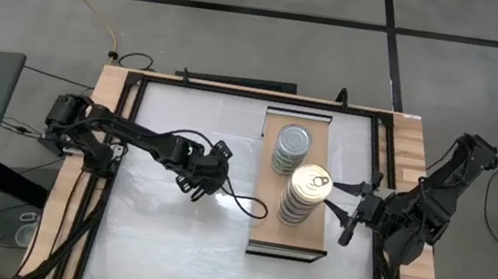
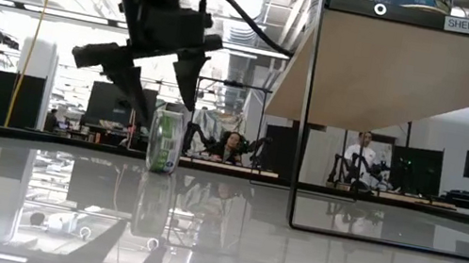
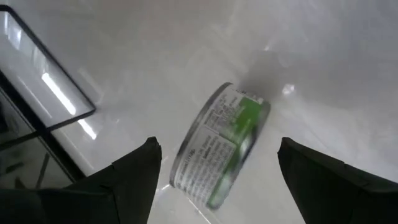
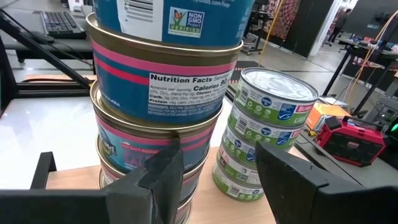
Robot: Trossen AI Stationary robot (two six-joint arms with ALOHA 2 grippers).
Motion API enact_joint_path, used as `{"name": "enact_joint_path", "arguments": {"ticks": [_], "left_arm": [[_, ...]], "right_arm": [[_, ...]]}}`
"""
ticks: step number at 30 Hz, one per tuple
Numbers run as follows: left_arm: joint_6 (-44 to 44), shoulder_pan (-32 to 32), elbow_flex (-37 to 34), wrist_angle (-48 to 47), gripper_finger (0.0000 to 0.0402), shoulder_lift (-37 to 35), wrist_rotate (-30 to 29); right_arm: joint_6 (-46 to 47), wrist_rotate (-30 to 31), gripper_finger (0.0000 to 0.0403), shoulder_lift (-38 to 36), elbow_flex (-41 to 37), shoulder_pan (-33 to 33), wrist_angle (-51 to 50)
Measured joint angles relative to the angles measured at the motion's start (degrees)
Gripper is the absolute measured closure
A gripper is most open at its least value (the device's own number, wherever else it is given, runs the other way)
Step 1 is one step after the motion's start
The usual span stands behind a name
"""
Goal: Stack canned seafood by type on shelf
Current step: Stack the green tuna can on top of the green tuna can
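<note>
Green tin (image 3: 222,149) on edge, tabletop | shelf (image 1: 275,134): two tin stacks

Two tin stacks (image 1: 305,195) stand on the shelf (image 1: 275,129) (gold-lidded, silver-lidded); one green-labelled tin (image 3: 221,147) on edge off it.

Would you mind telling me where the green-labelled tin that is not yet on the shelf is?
The loose tin stands on edge on the tabletop, left of the shelf, between the left gripper's open fingers.
</note>
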Motion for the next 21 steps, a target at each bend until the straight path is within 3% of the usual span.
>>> {"name": "enact_joint_path", "arguments": {"ticks": [11,21], "left_arm": [[5.2,0.7,0.0,2.4,0.0141,1.3,0.7],[3.7,0.6,-0.3,0.8,0.0173,1.3,2.5]], "right_arm": [[-0.6,-0.8,0.0177,-0.1,0.0,0.8,-1.0],[4.4,-1.5,0.0177,-4.1,0.0,10.4,-10.8]]}}
